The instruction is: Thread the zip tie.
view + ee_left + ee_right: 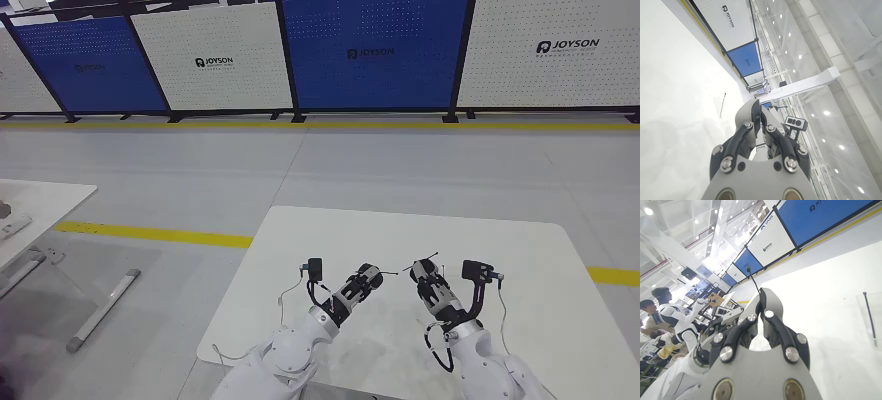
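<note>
Three black zip ties are visible. The right end effector [761, 294] pinches the first zip tie [754, 280], whose head sticks up past the tips. The second zip tie [869, 317] lies flat on the white surface [829, 291], well apart. The left end effector [759, 108] pinches the third zip tie.

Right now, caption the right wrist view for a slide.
Right end effector pinches a zip tie; spare zip tie lies on the table.
</note>
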Robot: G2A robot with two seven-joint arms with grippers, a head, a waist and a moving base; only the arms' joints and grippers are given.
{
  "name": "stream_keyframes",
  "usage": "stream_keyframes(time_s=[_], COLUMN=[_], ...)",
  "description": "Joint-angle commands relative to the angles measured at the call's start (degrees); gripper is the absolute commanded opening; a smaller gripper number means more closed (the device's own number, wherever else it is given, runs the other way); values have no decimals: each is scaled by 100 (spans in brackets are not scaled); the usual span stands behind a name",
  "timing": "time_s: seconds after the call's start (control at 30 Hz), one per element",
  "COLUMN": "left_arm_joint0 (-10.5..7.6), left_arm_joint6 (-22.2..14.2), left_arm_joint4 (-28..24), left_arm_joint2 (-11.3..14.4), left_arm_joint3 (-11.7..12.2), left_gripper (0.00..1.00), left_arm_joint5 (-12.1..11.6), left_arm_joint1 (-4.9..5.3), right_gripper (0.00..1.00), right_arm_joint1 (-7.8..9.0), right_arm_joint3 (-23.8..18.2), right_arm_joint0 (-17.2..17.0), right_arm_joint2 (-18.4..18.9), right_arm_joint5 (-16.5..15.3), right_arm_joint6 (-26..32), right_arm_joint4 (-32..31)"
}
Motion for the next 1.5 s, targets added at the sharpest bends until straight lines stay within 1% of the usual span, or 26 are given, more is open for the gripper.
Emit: stream_keyframes(time_s=[0.0,0.2,0.27,0.33,0.4,0.43,0.5,0.73,0.87,0.97,1.0,1.07,1.47], left_arm_joint0=[0,4,11,83,196,276,372,372,372,372,372,372,372], left_arm_joint6=[0,4,-54,-134,-227,-259,-268,-268,-268,-268,-268,-268,-268], left_arm_joint4=[0,7,69,46,30,115,283,283,283,283,283,283,283], left_arm_joint2=[0,7,1,-71,-196,-270,-360,-360,-360,-360,-360,-360,-360], left_arm_joint3=[0,-33,-57,-197,-367,-451,-536,-536,-536,-536,-536,-536,-536], left_gripper=[0,0,0,0,0,0,0,0,0,0,0,0,0], left_arm_joint5=[0,23,18,-32,-85,-130,-69,-69,-69,-69,-69,-69,-69], left_arm_joint1=[0,-6,-1,18,51,75,105,105,105,105,105,105,105], right_gripper=[0,0,0,0,0,0,0,0,0,0,0,0,0], right_arm_joint1=[1,1,1,1,1,1,1,0,-10,-13,-11,-11,-27], right_arm_joint3=[-2,-2,-2,-2,-2,-2,-2,-4,-150,-273,-290,-288,-280], right_arm_joint0=[-1,-1,-1,-1,-1,-1,-1,-7,-110,-208,-215,-198,-206], right_arm_joint2=[2,2,2,2,2,2,2,1,22,89,111,111,83], right_arm_joint5=[-1,-1,-1,-1,-1,-1,-1,-7,-220,-450,-460,-376,-354], right_arm_joint6=[4,4,4,4,4,4,4,1,-47,-50,-9,61,94], right_arm_joint4=[1,1,1,1,1,1,1,4,64,262,263,139,58])
